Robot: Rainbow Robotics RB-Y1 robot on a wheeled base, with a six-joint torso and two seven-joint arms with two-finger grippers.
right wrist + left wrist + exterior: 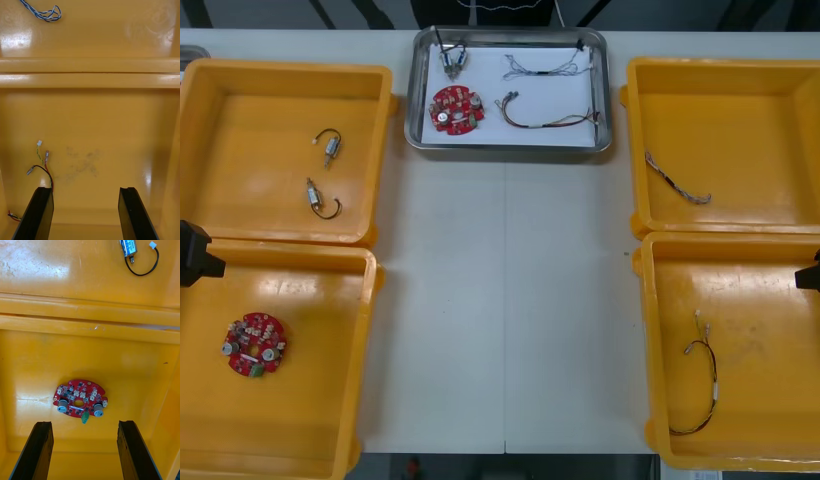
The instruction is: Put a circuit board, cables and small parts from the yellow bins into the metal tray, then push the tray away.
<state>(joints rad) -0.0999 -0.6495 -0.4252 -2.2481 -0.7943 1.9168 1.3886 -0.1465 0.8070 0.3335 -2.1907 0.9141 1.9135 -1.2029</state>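
Left gripper (pixel 84 423) open over circuit board (pixel 80 403); right gripper (pixel 86 188) open near cable (pixel 44 165); small metal part (pixel 128 247) label unreadable.

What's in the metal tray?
Inside the tray: a circuit board, a small metal part, a pale cable, a darker cable. White lining hides its floor; under the board can't be seen.

Small metal part (pixel 128 248) partly beyond the view's edge
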